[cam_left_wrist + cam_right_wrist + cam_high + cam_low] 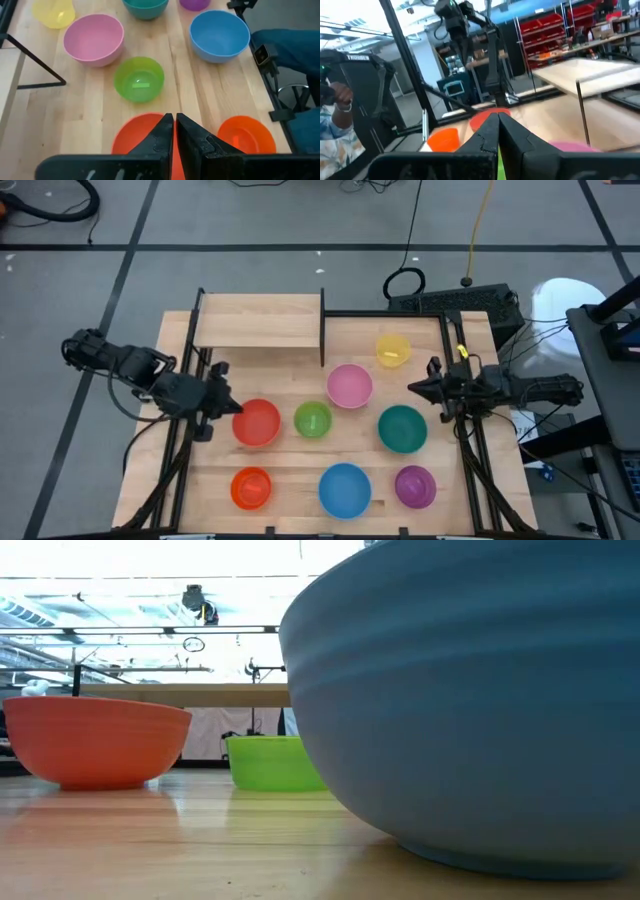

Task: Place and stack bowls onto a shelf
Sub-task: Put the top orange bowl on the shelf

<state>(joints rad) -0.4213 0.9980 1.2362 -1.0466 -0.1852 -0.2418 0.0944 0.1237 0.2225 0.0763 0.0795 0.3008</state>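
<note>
Eight bowls sit upright on the tabletop in the high view: red (257,423), green (312,420), pink (349,386), yellow (392,350), teal (402,429), orange (251,488), blue (345,489), purple (415,486). The shelf (258,322) stands at the far left with nothing on its board. My left gripper (236,408) (174,117) is shut, held in the air well above the red bowl's (135,137) left rim. My right gripper (410,388) (497,116) is shut, held in the air between the yellow and teal bowls and pointing toward the table's left. My left gripper's shut fingers (165,125) stand over the left rim of the red bowl (125,137), slanting down from the table's left. They do not touch it.
Black frame rails (190,360) run along the table's left and right edges. In the low view the blue bowl (470,700) fills the near right, with the red (95,740) and green (270,762) bowls behind. A person (337,100) sits beyond the table's near edge.
</note>
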